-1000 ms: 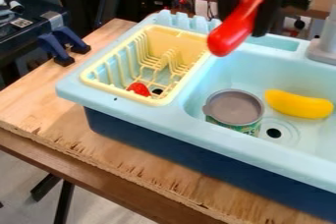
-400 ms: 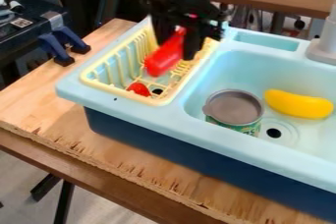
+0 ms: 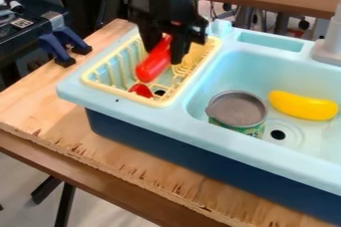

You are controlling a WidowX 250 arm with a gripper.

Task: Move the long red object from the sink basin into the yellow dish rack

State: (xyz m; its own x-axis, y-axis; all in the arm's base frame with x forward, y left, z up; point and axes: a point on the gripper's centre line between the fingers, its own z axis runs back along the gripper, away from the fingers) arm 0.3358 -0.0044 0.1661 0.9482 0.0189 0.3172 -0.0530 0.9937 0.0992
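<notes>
Holding one long red bottle [image 3: 153,65] in my gripper [image 3: 165,54], fingers clamped on its upper part. It's over the yellow rack [image 3: 160,103], left side of the sink [image 3: 133,110]. Long axis tilted: upper end between the fingers, rounded end sticking out below, toward the view's lower left. So the bottle's free end lies down-left of the gripper, pointing at the small red piece [image 3: 140,90] low in the rack. Can't tell if the two reds touch, or if the bottle touches the rack. One arm only, so it's the nearer one.

Counts: one bottle, one small red piece, one rack, one sink, one can [image 3: 238,109], one banana [image 3: 303,105]. Can upright in the basin, right of the rack; banana lying further right, just beside the can, apart from it.
</notes>
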